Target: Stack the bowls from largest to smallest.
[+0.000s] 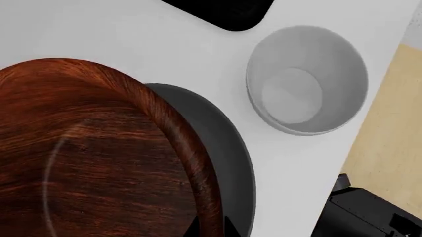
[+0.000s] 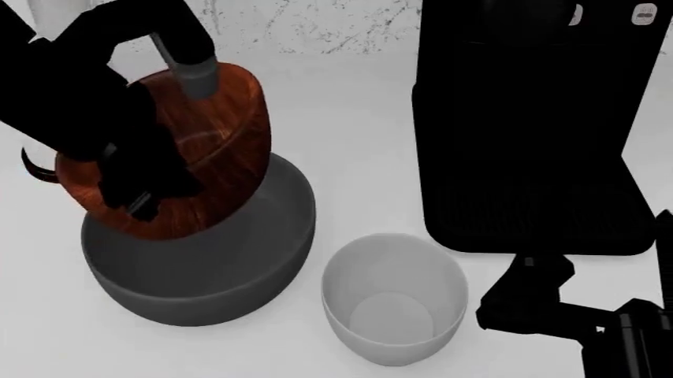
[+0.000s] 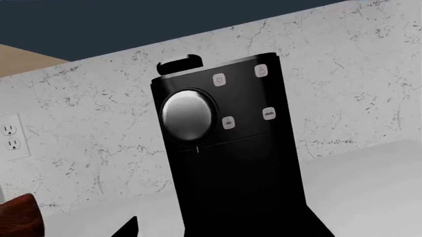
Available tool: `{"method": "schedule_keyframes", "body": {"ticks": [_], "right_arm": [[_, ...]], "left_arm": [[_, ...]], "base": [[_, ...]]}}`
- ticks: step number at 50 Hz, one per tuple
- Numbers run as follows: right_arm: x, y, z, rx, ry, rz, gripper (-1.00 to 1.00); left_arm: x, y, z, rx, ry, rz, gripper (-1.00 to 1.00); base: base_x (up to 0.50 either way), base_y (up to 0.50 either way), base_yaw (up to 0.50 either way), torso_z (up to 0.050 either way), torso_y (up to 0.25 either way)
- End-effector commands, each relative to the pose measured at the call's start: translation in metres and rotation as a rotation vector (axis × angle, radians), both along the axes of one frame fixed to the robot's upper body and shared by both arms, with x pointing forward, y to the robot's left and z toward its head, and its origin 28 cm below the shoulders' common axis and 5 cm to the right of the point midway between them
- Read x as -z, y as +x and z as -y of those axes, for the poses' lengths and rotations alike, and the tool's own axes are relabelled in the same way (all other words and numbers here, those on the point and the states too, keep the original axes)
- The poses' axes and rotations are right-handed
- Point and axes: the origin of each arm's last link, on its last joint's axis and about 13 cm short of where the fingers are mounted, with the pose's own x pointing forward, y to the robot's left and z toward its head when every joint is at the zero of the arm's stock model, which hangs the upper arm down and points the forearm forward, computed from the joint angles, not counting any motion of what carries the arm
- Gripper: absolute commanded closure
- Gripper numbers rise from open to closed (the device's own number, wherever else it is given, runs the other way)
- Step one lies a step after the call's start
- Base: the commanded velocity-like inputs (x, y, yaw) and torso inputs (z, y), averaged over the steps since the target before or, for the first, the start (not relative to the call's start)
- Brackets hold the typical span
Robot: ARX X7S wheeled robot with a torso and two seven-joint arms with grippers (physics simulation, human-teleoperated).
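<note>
from the head camera i see my left end effector (image 2: 147,193) at the near rim of the reddish-brown wood-grain bowl (image 2: 205,153). it seems to have closed on this rim and to carry the bowl, but the fingers are black against the black arm, so i cannot tell how wide they stand. the wood-grain bowl is strongly tilted, its open side turned toward the left arm, and its lower edge is inside the large dark grey bowl (image 2: 226,264). whether the two bowls touch, i cannot say for sure.

in the left wrist camera the wood-grain bowl (image 1: 99,153) fills a big part of the picture, and the grey bowl (image 1: 231,148) shows as a crescent just behind its edge. the smaller white bowl (image 1: 307,81) stands upright on the white counter (image 1: 132,34), near the grey bowl but apart from it. in the head camera the white bowl (image 2: 392,307) is to the right of the grey one, near the front of the counter (image 2: 347,118).

a black coffee machine (image 2: 531,126) stands on the counter at the right, behind the white bowl. my right end effector (image 2: 526,295) hovers low at the right, near the white bowl and not touching it; it is only a dark shape, so its opening i cannot tell. the right wrist camera looks at the front of the coffee machine (image 3: 224,148), with a marbled wall (image 3: 343,59) and a power outlet (image 3: 12,136) behind.
</note>
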Motion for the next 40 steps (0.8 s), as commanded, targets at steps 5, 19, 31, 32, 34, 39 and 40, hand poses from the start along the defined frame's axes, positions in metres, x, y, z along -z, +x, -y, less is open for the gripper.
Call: {"method": "schedule_keyframes", "body": {"ticks": [5, 19, 31, 32, 34, 39, 40], "right_arm": [[0.002, 0.002, 0.0, -0.002, 0.003, -0.01, -1.0], [0.002, 0.003, 0.002, 0.004, 0.007, -0.011, -1.0], [0.002, 0.002, 0.002, 0.003, 0.007, -0.008, -1.0], [0.002, 0.003, 0.002, 0.004, 0.005, -0.007, -1.0], [0.002, 0.003, 0.003, 0.007, 0.007, -0.006, -1.0], [0.002, 0.004, 0.002, 0.009, 0.005, -0.007, -1.0], [0.002, 0.004, 0.002, 0.009, 0.004, -0.006, -1.0]], "left_arm": [[0.008, 0.007, 0.012, 0.084, 0.052, -0.028, 1.0], [0.033, 0.006, 0.013, 0.096, 0.08, -0.057, 1.0], [0.037, 0.013, 0.016, 0.098, 0.1, -0.038, -1.0], [0.038, 0.013, 0.015, 0.09, 0.097, -0.04, -1.0], [0.038, 0.013, 0.015, 0.097, 0.102, -0.038, -1.0], [0.036, 0.014, 0.014, 0.086, 0.098, -0.035, -1.0], [0.037, 0.014, 0.014, 0.091, 0.104, -0.027, -1.0]], "base": [[0.0, 0.0, 0.0, 0.0, 0.0], [0.0, 0.0, 0.0, 0.0, 0.0], [0.0, 0.0, 0.0, 0.0, 0.001], [0.0, 0.0, 0.0, 0.0, 0.0], [0.0, 0.0, 0.0, 0.0, 0.0], [0.0, 0.0, 0.0, 0.0, 0.0], [0.0, 0.0, 0.0, 0.0, 0.0]]}}
